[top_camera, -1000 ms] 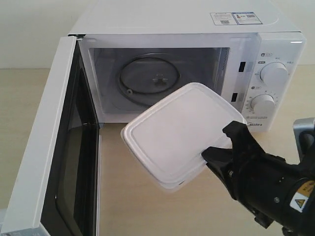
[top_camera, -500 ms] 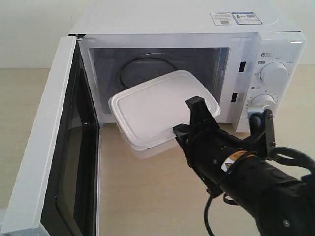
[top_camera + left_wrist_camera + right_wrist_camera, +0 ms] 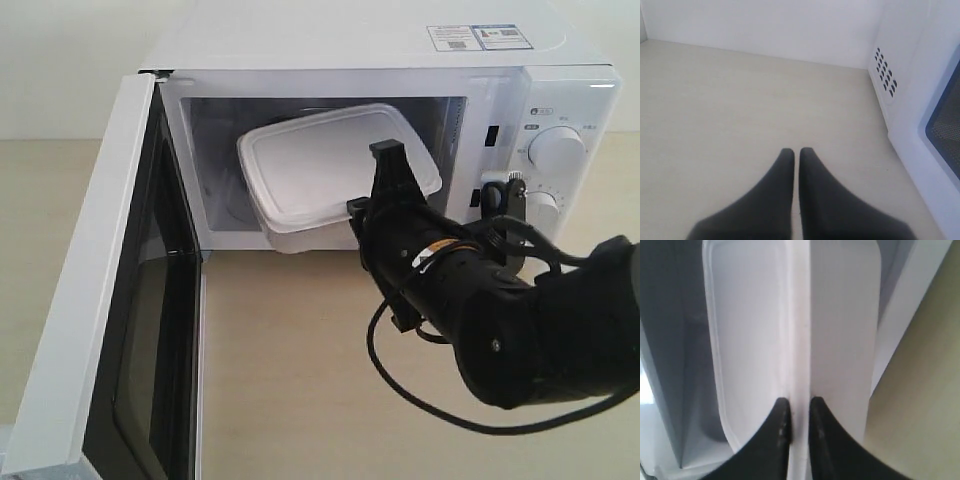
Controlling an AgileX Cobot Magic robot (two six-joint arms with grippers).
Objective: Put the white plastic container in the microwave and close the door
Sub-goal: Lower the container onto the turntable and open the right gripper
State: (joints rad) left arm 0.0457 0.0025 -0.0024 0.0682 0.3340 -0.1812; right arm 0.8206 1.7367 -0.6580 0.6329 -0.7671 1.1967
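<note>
A robot test bench, lab-like, is what is being shown here. A pale wood-grain tabletop [image 3: 290, 380] is seen, backed at the far side by a plain white wall [image 3: 60, 60]. One household appliance is set on it, a white microwave [image 3: 350, 40], with printed stickers [image 3: 480, 37] carried on its top. At the near right a black robot arm [image 3: 520, 340] is seen, with a black cable [image 3: 371, 345] looped from it and a small orange-and-white label [image 3: 440, 252] stuck on its casing. The same pale tabletop and white wall are picked up in the left wrist view.
</note>
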